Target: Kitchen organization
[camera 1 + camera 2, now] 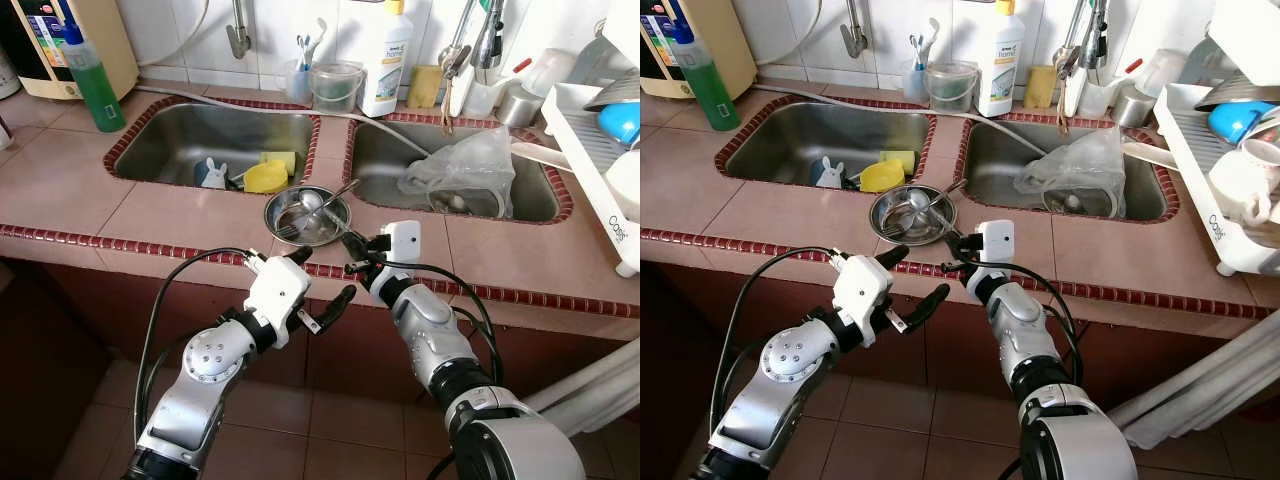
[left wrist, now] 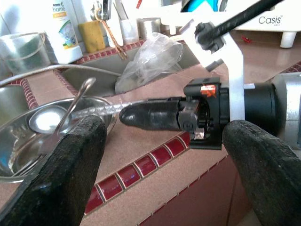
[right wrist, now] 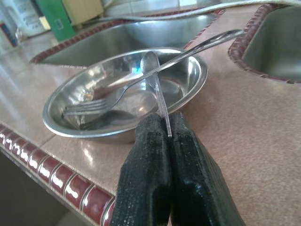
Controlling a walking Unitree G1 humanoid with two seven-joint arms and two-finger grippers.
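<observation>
Your right gripper (image 3: 162, 136) is clamped on the steel spoon (image 3: 157, 89) resting in the round steel bowl (image 3: 70, 123), ready for lifting; your left gripper (image 1: 318, 300) waits nearby, fingers apart.

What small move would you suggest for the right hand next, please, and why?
Probably lift straight up. The right hand is shut on the steel spoon's handle, whose bowl rests in the round steel dish beside a steel fork; rising avoids dragging either.

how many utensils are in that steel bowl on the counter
2. A fork lies across the steel bowl, its handle over the far rim. A spoon rests in the bowl, its handle pinched by the right gripper at the near rim. Nothing else seems hidden inside.
</observation>
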